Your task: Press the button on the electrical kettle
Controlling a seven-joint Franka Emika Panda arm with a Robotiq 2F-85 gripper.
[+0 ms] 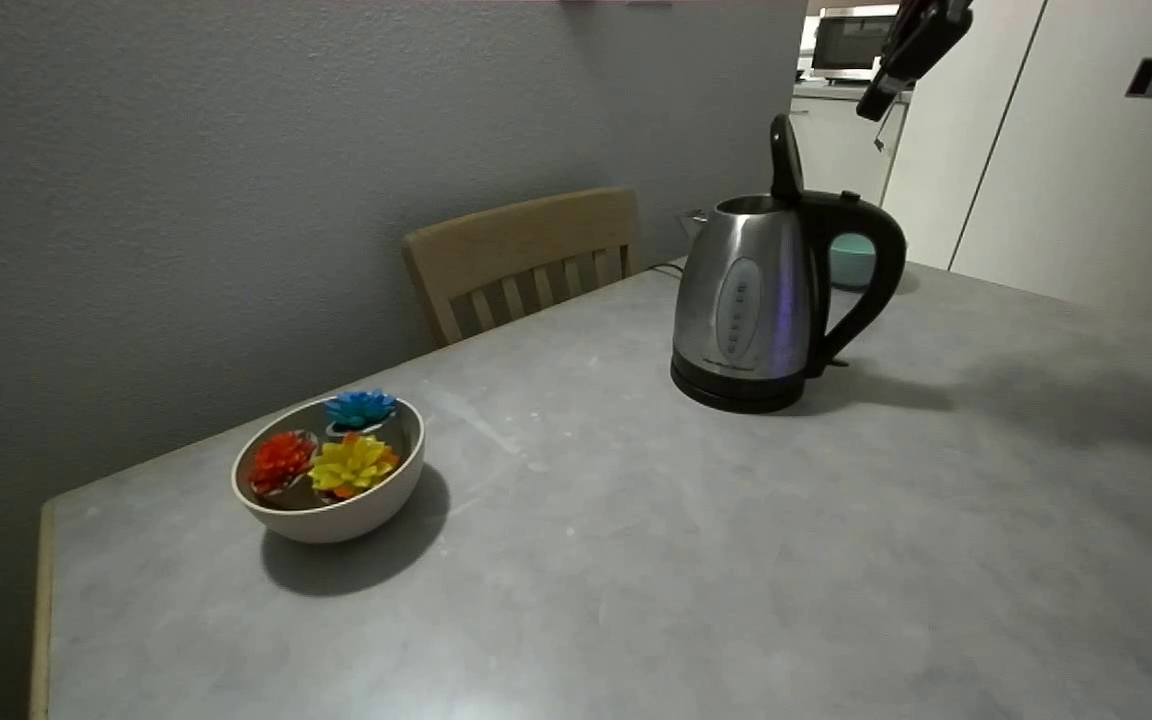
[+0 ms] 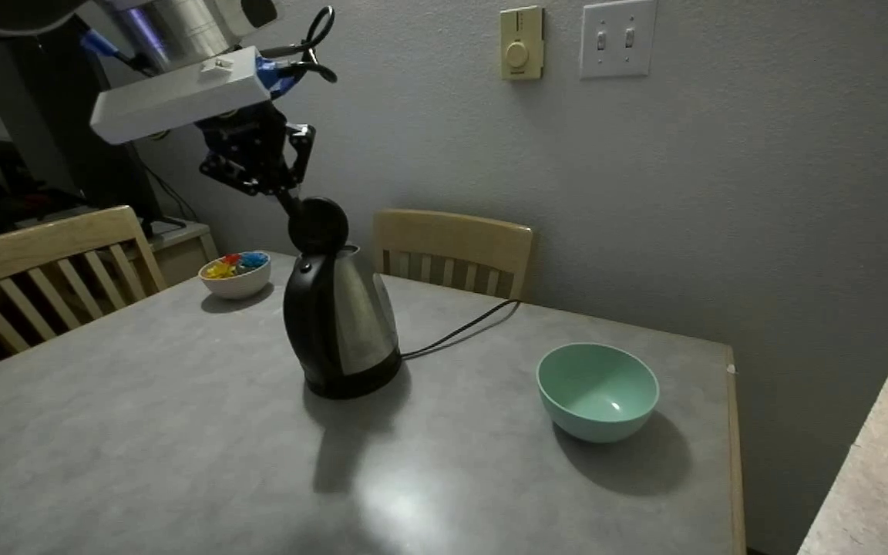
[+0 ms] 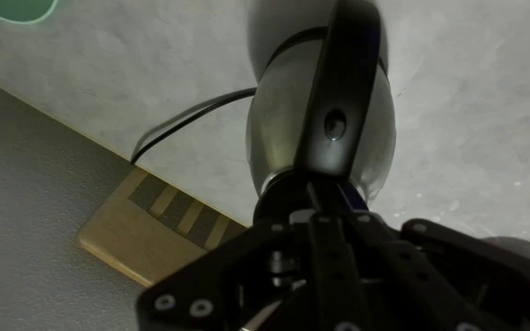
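Note:
The electrical kettle stands upright on the table in both exterior views (image 1: 741, 310) (image 2: 363, 316) and below the gripper in the wrist view (image 3: 276, 110). Its round black lid is open and upright (image 1: 786, 160) (image 2: 319, 225). A small button sits on top of the black handle (image 1: 850, 196) (image 2: 305, 267) (image 3: 335, 125). My gripper is shut with nothing seen between its fingers (image 1: 874, 108) (image 2: 290, 203) (image 3: 331, 197). In an exterior view its tips are above the handle, apart from the lid. In the wrist view the dark fingers overlap the lid.
A white bowl of colourful items (image 1: 336, 525) (image 2: 236, 288) and a green bowl (image 2: 597, 430) (image 1: 851, 268) (image 3: 23, 11) stand on the grey table (image 1: 636, 560). A black cord (image 2: 459, 331) runs from the kettle base toward the wall-side edge. Chairs (image 1: 521, 235) (image 2: 51, 243) stand at the table.

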